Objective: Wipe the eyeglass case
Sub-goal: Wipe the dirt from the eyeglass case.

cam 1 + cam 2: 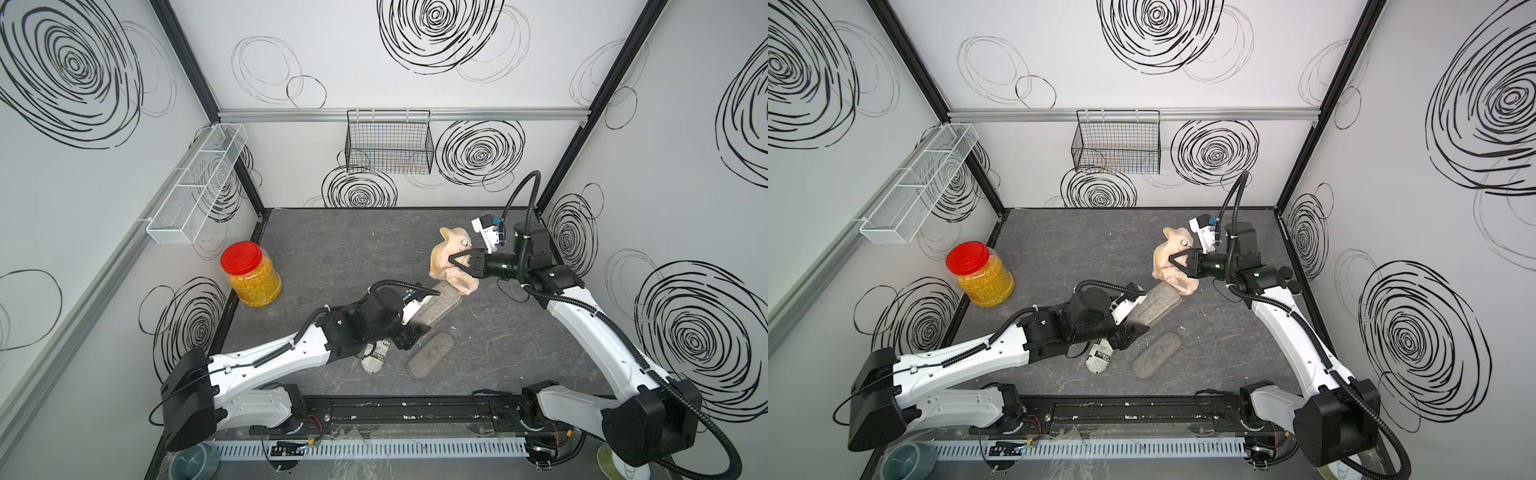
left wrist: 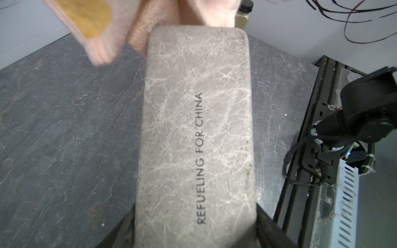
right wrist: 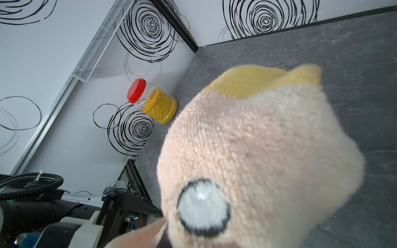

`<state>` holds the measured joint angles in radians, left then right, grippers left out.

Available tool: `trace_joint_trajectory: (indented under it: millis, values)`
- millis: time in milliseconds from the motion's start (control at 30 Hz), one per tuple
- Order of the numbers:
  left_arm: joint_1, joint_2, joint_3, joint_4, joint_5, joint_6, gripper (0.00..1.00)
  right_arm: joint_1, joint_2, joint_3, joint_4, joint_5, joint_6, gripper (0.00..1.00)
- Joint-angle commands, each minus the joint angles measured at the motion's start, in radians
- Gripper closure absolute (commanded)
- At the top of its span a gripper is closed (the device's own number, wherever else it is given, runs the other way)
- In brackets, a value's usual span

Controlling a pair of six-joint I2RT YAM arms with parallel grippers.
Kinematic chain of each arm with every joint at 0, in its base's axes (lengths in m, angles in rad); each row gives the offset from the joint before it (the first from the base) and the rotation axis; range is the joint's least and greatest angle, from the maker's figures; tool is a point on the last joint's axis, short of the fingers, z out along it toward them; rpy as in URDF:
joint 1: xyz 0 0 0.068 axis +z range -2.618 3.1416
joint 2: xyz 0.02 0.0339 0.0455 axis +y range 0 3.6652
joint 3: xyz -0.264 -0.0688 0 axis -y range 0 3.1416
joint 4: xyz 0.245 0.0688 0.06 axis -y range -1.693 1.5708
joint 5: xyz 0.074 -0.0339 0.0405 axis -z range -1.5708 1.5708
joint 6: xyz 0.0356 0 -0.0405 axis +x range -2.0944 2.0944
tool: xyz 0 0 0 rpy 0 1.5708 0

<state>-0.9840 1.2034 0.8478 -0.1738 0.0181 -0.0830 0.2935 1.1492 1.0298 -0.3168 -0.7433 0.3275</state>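
Right of the jar (image 1: 253, 276)

Right of that red-lidded jar, the left gripper (image 2: 196, 236) clamped the grey eyeglass case (image 1: 442, 305) over the counter (image 1: 332, 249) — farther from the jar, the right gripper (image 1: 454, 260) pinched shut on a pink cloth (image 1: 439, 259).

The case (image 2: 171, 128) runs off the left wrist view's bottom edge; the cloth (image 2: 103, 49) there is blurred, cut by the top edge; in both top views the left arm (image 1: 291, 353) half hides a printed pouch (image 1: 376, 360).

quantity: two grey eyeglass cases (image 1: 442, 306) (image 1: 430, 360), one newsprint case (image 1: 376, 360). one cloth (image 1: 440, 254), one red-lidded jar (image 1: 253, 279), two wall baskets (image 1: 195, 185) (image 1: 388, 143).
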Motion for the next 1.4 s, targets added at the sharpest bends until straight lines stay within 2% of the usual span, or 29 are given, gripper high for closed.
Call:
trace_joint_trajectory:
  millis: [0, 200, 400, 533, 700, 833, 967, 1200, 1367]
  values:
    - [0.028, -0.024, -0.006, 0.092, 0.006, -0.002, 0.44, -0.004, -0.118, -0.035, -0.076, 0.015, -0.044, 0.90]
    - [0.016, -0.012, 0.008, 0.073, 0.005, 0.015, 0.44, -0.009, -0.153, -0.047, -0.094, -0.009, -0.042, 0.89]
    - [-0.022, -0.010, -0.010, 0.091, -0.024, 0.007, 0.44, -0.006, -0.032, 0.021, 0.072, -0.010, 0.030, 0.90]
    - [-0.027, -0.007, -0.010, 0.091, -0.038, 0.000, 0.43, 0.005, 0.030, 0.066, 0.046, -0.008, 0.039, 0.91]
    - [-0.015, -0.013, -0.027, 0.134, -0.041, -0.012, 0.44, 0.001, -0.085, -0.005, -0.024, 0.034, -0.006, 0.90]
    - [-0.008, 0.003, -0.018, 0.157, -0.033, -0.006, 0.44, 0.000, -0.157, -0.047, -0.143, -0.009, -0.042, 0.89]
    - [-0.010, 0.012, -0.008, 0.164, -0.027, 0.006, 0.44, 0.000, -0.189, -0.065, -0.176, 0.045, -0.051, 0.89]
    - [-0.041, -0.009, 0.016, 0.139, -0.048, 0.020, 0.44, 0.021, -0.021, 0.042, -0.031, 0.099, 0.005, 0.90]
    - [-0.038, -0.006, 0.005, 0.210, -0.026, -0.017, 0.44, 0.086, 0.038, 0.073, -0.059, 0.152, 0.002, 0.91]
